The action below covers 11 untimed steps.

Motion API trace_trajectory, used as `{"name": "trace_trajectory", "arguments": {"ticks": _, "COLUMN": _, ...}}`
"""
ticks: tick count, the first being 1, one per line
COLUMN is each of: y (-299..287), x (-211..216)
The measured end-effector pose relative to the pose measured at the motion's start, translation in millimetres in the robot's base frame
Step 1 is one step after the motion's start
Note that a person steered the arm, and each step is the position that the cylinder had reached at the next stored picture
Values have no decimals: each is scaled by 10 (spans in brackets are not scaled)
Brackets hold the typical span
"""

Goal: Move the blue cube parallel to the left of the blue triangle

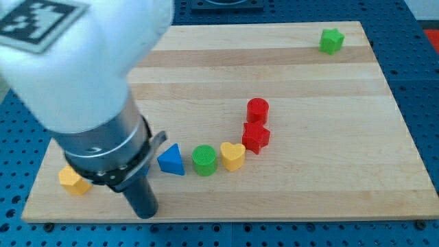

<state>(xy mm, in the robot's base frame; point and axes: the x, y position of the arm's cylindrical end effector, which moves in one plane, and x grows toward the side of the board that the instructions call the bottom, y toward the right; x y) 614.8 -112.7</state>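
The blue triangle (171, 160) lies on the wooden board (309, 89) at lower centre. The blue cube does not show; the arm covers the spot just left of the triangle where it lay. My rod comes down at the view's lower left and my tip (145, 212) rests near the board's bottom edge, below and left of the blue triangle and right of the yellow block (72, 181).
A green cylinder (204, 160), a yellow heart (232, 156), a red block (256, 136) and a red cylinder (257, 110) curve up to the right of the triangle. A green block (331, 40) sits at the top right corner.
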Motion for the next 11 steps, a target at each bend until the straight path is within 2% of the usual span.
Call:
{"name": "trace_trajectory", "arguments": {"ticks": 1, "y": 0, "x": 0}}
{"name": "trace_trajectory", "arguments": {"ticks": 2, "y": 0, "x": -363}}
{"name": "trace_trajectory", "arguments": {"ticks": 4, "y": -8, "x": -480}}
{"name": "trace_trajectory", "arguments": {"ticks": 5, "y": -191, "x": -586}}
{"name": "trace_trajectory", "arguments": {"ticks": 7, "y": -291, "x": -451}}
{"name": "trace_trajectory", "arguments": {"ticks": 8, "y": -294, "x": 26}}
{"name": "trace_trajectory", "arguments": {"ticks": 9, "y": -394, "x": 24}}
{"name": "trace_trajectory", "arguments": {"ticks": 11, "y": -464, "x": -467}}
